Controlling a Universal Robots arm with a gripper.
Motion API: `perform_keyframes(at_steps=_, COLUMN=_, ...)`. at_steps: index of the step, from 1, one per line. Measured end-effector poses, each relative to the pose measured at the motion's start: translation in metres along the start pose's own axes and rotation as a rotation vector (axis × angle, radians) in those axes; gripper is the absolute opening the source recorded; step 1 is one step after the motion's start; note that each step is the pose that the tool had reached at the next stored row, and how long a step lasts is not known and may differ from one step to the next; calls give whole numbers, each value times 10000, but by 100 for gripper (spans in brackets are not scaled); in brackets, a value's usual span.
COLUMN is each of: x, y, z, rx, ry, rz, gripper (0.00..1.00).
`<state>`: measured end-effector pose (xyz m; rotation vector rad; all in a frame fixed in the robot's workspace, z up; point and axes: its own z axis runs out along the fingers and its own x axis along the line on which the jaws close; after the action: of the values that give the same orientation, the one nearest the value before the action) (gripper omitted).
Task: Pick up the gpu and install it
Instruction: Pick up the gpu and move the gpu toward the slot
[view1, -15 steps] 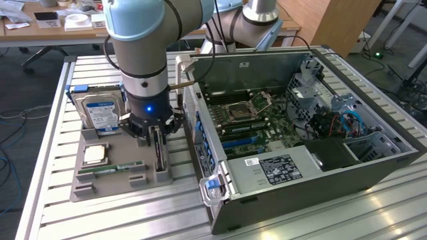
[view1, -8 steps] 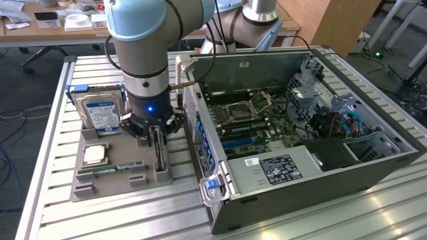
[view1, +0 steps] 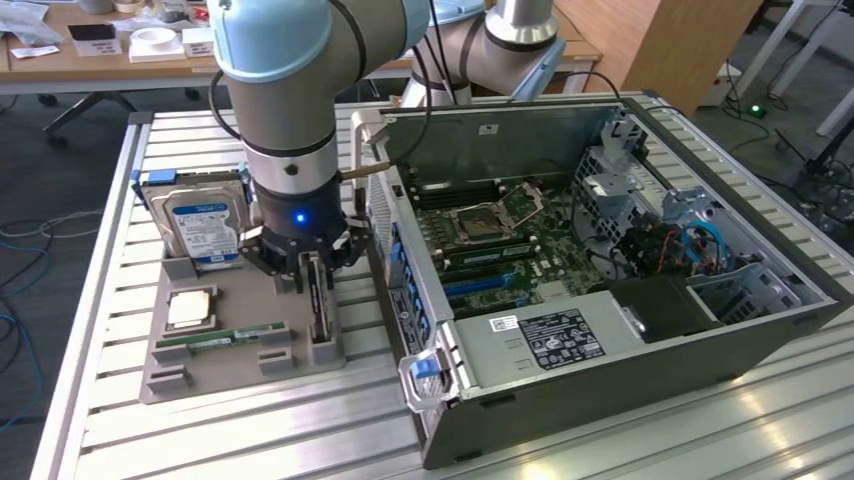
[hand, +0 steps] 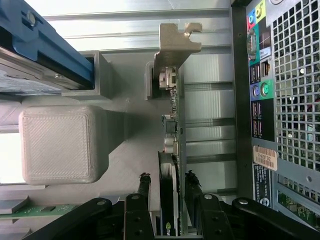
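The gpu (view1: 319, 305) stands on edge in a slot of the grey holder tray (view1: 200, 378), just beside the open computer case (view1: 601, 340). In the wrist view the gpu (hand: 172, 125) runs away from the camera as a thin card with a metal bracket (hand: 175, 45) at its far end. My gripper (view1: 315, 268) hangs straight down over the card. The gripper (hand: 167, 176) is open, one of its black fingers (hand: 144, 187) on each side of the card, with a small gap showing on both sides.
On the tray sit a silver hard drive (view1: 200, 225) with a blue label, a CPU (view1: 187, 308) and a green RAM stick (view1: 220, 338). The case's motherboard (view1: 494, 240) lies exposed. The case's rear panel (hand: 290, 100) is close beside the card.
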<state>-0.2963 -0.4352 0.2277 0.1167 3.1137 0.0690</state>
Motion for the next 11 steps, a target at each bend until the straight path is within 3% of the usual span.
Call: perform_keyframes(at_steps=11, x=-6, y=0, z=1, rx=-1, ry=0, rz=-22, gripper=42)
